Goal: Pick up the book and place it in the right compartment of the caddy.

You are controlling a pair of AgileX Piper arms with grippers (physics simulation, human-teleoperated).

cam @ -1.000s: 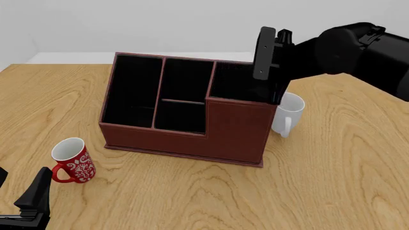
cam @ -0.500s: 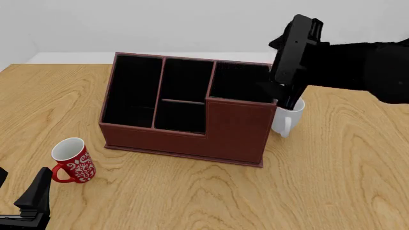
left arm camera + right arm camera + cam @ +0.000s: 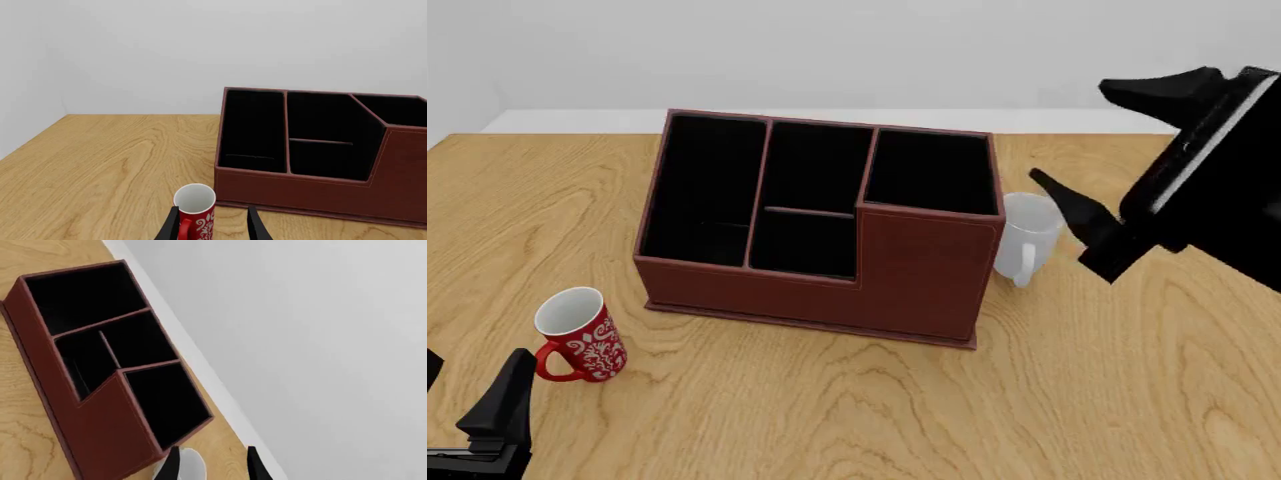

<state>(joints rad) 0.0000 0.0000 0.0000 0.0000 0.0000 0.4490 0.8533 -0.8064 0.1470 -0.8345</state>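
Wooden table (image 3: 1094,400), right claw clear of the caddy (image 3: 827,285), book not to be found.

Right gripper (image 3: 1068,132) hangs at the frame's right edge with its fingers apart and nothing between them in its wrist view. The right compartment (image 3: 928,175) lies left of it, past the white mug (image 3: 1028,235), and this arm is much the nearer. The black book may sit unseen against that black lining, so I cannot tell its place or axis. Left gripper (image 3: 212,222) is parted too, low at lower left by the red mug (image 3: 581,335).
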